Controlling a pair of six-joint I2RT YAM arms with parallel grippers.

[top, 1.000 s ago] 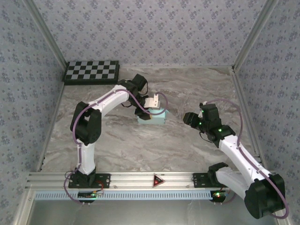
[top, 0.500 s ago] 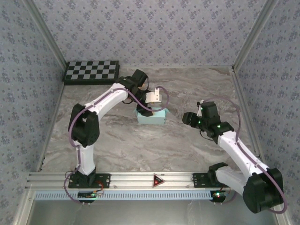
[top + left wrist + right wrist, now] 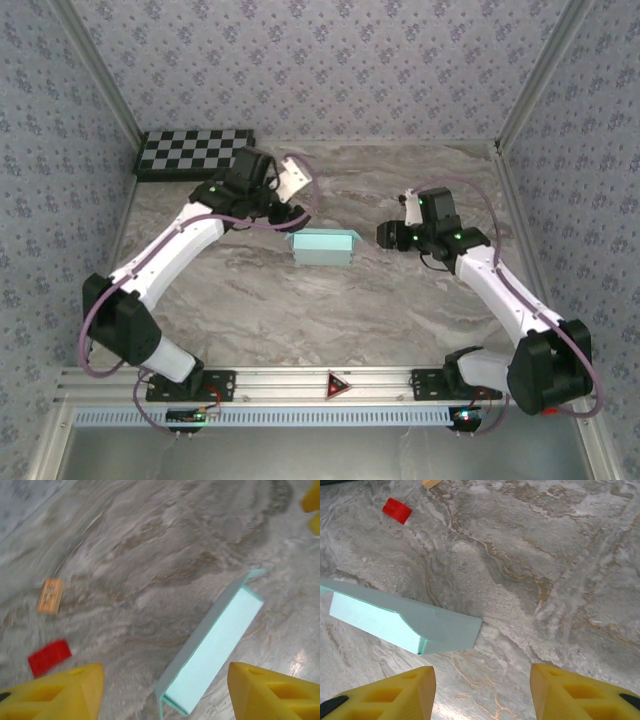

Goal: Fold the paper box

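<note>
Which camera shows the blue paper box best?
The top external view: the whole paper box lies in plain sight on the table, nothing covering it. The left wrist view shows it close but slanted. The right wrist view shows it close too, but cuts off its left end.

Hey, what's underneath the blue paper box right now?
The paper box sits directly on the marble table. Tabletop shows around it; the patch beneath is covered by the box.
</note>
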